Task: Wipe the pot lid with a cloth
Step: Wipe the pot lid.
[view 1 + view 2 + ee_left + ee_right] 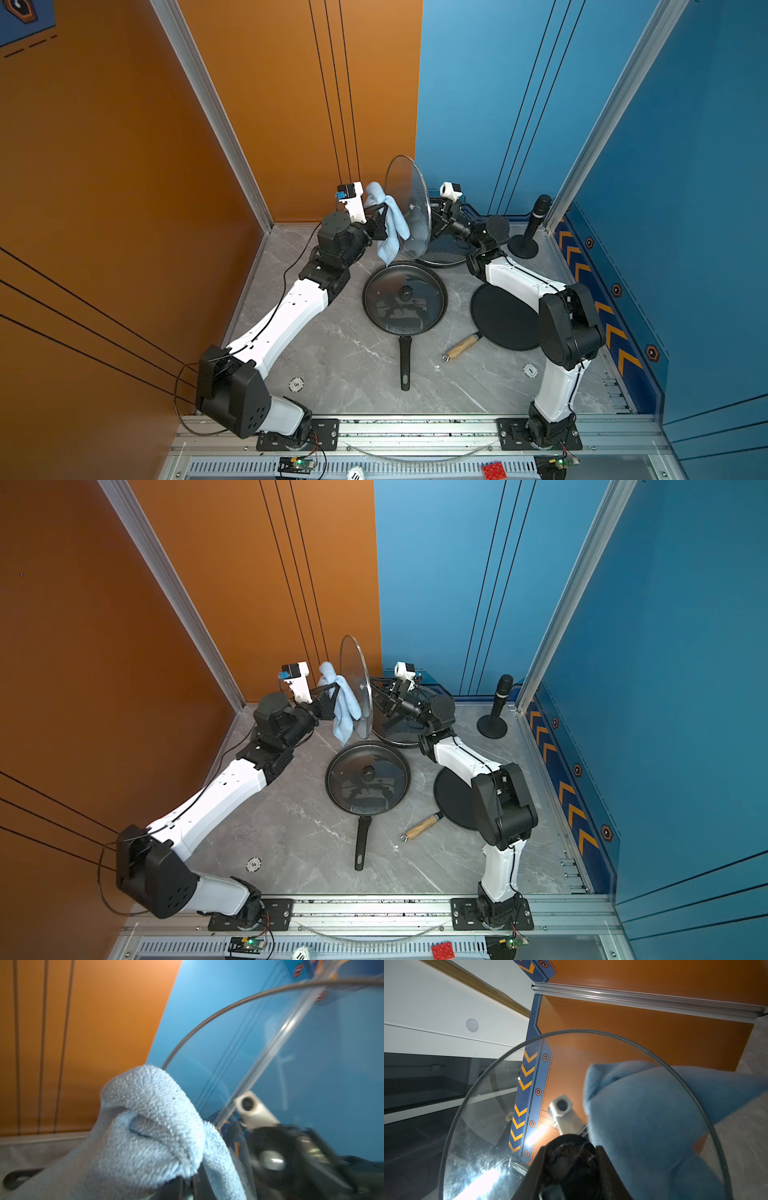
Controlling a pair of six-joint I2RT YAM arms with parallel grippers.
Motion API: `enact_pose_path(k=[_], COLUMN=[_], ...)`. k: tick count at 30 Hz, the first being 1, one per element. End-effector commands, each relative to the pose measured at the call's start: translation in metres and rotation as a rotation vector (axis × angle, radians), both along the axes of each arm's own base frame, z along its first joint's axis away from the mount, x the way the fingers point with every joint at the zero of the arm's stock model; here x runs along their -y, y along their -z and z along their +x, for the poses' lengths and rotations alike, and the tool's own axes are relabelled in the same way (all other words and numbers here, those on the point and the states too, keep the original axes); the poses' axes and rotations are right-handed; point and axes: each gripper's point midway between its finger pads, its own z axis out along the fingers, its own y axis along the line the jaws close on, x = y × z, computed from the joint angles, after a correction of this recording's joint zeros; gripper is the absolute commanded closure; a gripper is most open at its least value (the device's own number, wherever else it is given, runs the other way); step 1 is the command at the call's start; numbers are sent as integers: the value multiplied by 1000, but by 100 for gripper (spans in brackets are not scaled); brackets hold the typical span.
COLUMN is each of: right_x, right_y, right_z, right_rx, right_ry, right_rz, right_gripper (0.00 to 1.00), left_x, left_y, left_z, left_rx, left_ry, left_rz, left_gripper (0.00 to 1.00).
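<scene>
Blue microfibre cloth (394, 226) sat pinched in my left claw (380, 209), jaws closed on it, its loose end hanging just beside the glass pot lid (405, 191). My right claw (571, 1150) was clamped on the lid's black knob (571, 1165), holding the lid on edge in the air near the worktop's (332, 361) far edge, behind a lidded frying pan (405, 305) at its middle.

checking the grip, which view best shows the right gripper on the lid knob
The right wrist view: the right gripper sits close up, a finger on each side of the black knob of the glass lid. Both top views show it small, behind the upright lid; the left wrist view gives a dark blur through the glass.
</scene>
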Motion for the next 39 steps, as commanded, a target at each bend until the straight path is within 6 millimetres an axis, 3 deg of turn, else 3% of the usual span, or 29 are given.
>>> enact_pose_path(k=[1, 5, 7, 12, 19, 27, 29, 34, 37, 39], right_x=[16, 13, 10, 3, 6, 4, 0, -6, -5, 0], right_y=[-47, -48, -52, -63, -77, -77, -72, -52, -28, 4], right_z=[-2, 1, -3, -22, -45, -57, -54, -50, -52, -55], right_rx=[120, 116, 127, 175, 222, 224, 216, 172, 164, 141], right_ry=[61, 41, 26, -13, -25, -46, -45, -36, 1, 48], right_rz=[67, 80, 89, 94, 105, 107, 97, -3, -178, -361], right_gripper=[90, 91, 91, 91, 91, 91, 92, 94, 94, 94], left_x=[22, 51, 66, 82, 37, -38, -52, -66, -72, -73], left_y=[-59, -81, -83, -65, 7, 81, 85, 60, 53, 51], left_z=[-47, -72, -77, -61, -1, 33, 29, -6, -27, -37], left_rx=[167, 196, 193, 122, -67, -277, -340, -293, -300, -300], left_ry=[162, 320, 380, 410, 158, -168, -193, -176, -158, -135], left_rz=[32, -9, -20, -76, -138, -78, -77, -37, 20, 57], left_gripper=[100, 100, 100, 100, 100, 100, 100, 100, 100, 100])
